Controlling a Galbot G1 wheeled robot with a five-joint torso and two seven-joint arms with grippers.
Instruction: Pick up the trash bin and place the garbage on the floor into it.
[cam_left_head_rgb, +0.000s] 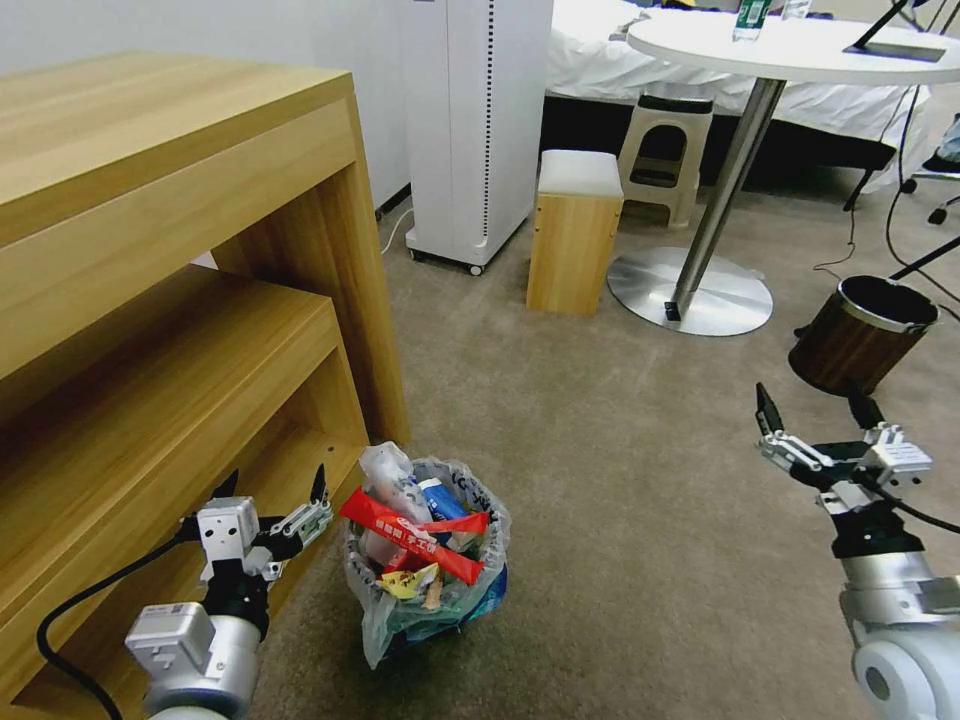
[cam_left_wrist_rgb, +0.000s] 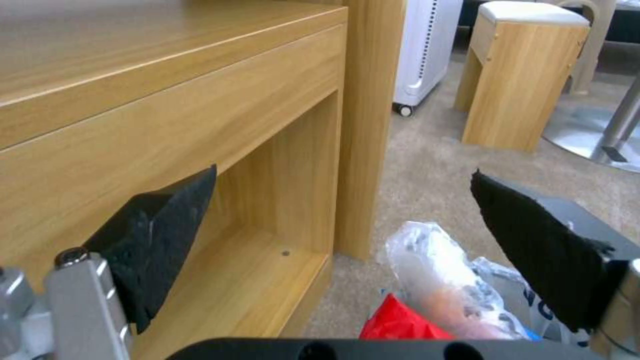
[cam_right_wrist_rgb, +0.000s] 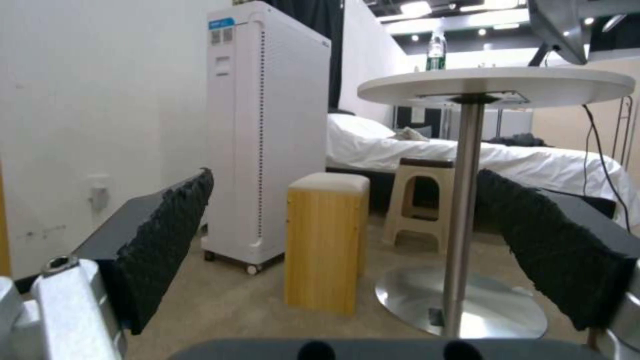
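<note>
Standing on the carpet just right of the left gripper (cam_left_head_rgb: 270, 490), the trash bin (cam_left_head_rgb: 432, 580) is seen packed to the rim with garbage (cam_left_head_rgb: 412, 530): a long red wrapper lies across the top, with a crushed bottle, yellow wrappers and a clear bag among it. No loose litter is seen on the visible floor, so the collecting step is judged finished, and little more than a final check seems called for. The left gripper is held wide apart and empty beside the wooden shelf unit (cam_left_head_rgb: 170, 300). Well to the bin's right, the right gripper (cam_left_head_rgb: 812, 410) is likewise spread wide, holding nothing, with the brown wood-look bin (cam_left_head_rgb: 860, 335) just beyond it.
</note>
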